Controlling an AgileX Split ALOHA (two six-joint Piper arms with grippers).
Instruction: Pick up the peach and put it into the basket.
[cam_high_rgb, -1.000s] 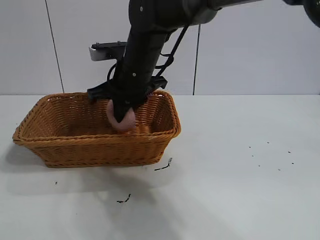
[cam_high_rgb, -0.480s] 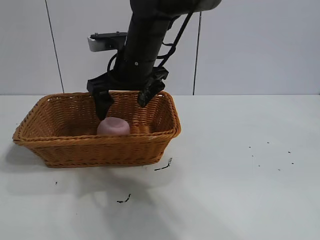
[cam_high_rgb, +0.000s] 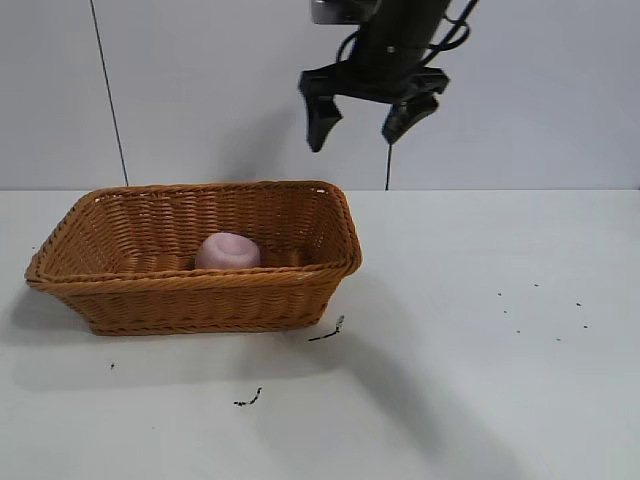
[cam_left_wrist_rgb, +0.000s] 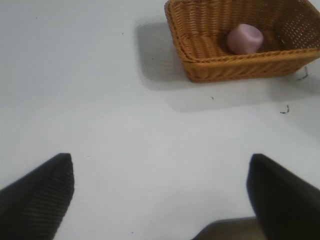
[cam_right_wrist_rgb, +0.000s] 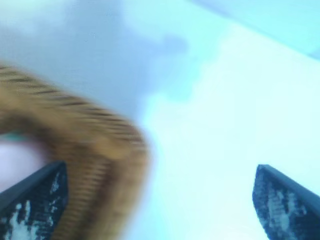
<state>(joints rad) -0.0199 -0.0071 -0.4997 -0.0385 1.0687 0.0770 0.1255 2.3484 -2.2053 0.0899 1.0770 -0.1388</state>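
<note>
Exterior view: peach (cam_high_rgb: 227, 250) seated in basket (cam_high_rgb: 120, 290); right gripper (cam_high_rgb: 365, 118) high above, fingers apart. Little risk judged: basket only disturbed if rim clipped.

I can't read any words, numbers, labels or signs anywhere. The basket (cam_high_rgb: 200, 290) is plain woven wicker with nothing written on it. The peach (cam_high_rgb: 227, 251) inside the basket has no sticker or mark. My own right gripper (cam_high_rgb: 365, 120), up above the basket, is plain black with no name on it. The little dark specks on the table (cam_high_rgb: 480, 380) near the basket are just bits, not letters.
</note>
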